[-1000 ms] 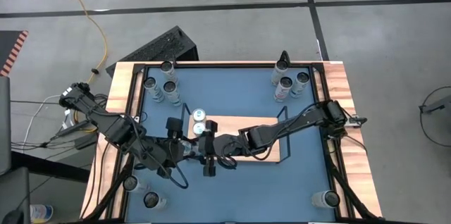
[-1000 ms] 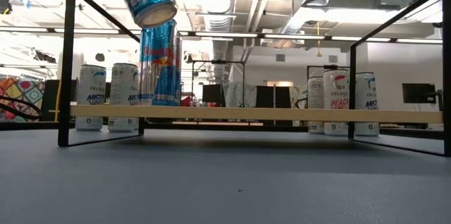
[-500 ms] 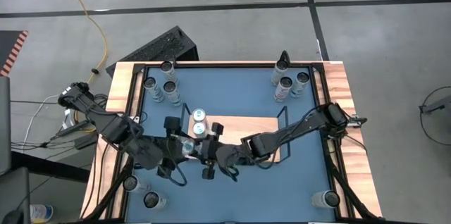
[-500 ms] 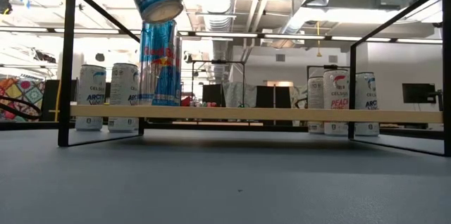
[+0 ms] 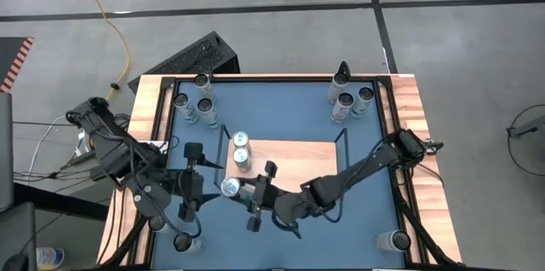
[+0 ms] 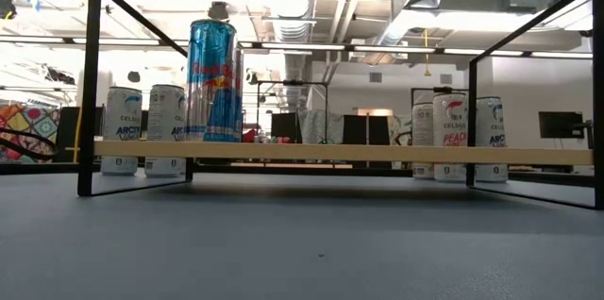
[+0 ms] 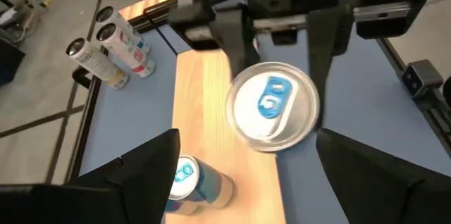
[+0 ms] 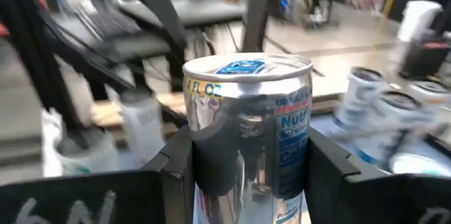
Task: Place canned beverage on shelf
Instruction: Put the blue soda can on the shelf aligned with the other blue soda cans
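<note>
Canned beverage (image 5: 230,187), silver with a blue tab, is held upright above the blue tabletop (image 5: 366,211) just off the shelf's (image 5: 298,160) left front corner, clamped between the fingers of the right gripper (image 5: 255,196), which reaches in past the shelf's front edge. Left of the shelf, the left gripper (image 5: 189,179) stands with its fingers spread wide and nothing between them, facing the can. On the shelf's left end two blue cans (image 5: 240,147) stand upright. Beyond the shelf, groups of cans (image 5: 194,105) stand at the table's far left and far right corners (image 5: 351,100)
</note>
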Robot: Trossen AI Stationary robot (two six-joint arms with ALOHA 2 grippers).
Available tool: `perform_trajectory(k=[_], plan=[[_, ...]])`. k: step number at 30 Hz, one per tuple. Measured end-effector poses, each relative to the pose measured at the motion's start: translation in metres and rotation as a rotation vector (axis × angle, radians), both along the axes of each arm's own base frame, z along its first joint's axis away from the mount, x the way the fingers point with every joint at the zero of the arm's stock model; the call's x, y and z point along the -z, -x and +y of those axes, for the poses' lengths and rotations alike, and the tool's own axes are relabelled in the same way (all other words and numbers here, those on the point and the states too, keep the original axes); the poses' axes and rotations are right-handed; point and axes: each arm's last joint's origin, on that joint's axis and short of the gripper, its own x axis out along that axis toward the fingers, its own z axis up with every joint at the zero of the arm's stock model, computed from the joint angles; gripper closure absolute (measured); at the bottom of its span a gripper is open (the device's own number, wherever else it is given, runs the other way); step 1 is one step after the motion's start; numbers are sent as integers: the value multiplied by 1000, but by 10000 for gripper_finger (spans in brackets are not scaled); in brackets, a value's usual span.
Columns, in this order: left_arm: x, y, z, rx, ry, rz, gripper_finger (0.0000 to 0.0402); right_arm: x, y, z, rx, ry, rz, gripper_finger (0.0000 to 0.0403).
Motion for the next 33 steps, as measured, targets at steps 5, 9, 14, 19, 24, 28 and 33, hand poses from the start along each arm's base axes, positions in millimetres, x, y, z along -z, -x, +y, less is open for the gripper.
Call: perform_trajectory(k=[5,9,14,19,24,28,33], plan=[[0,6,-7,6,10,-15,82,29,3,-7,-73,-100,-121,235],[0,9,-11,16,4,-21,81,36,0,-20,-128,-111,-141,235],[-1,11,-12,6,0,-32,81,38,-9,-40,-243,-115,-125,235],[1,14,-14,8,8,-21,81,53,-7,-49,-246,-80,-163,234],[3,18,-14,-3,0,-9,81,79,13,-60,-250,-131,-292,234],[2,18,-14,-12,-6,-18,81,83,13,-71,-253,-137,-293,234],[2,18,-14,-27,-16,-30,81,86,9,-83,-264,-125,-258,234]])
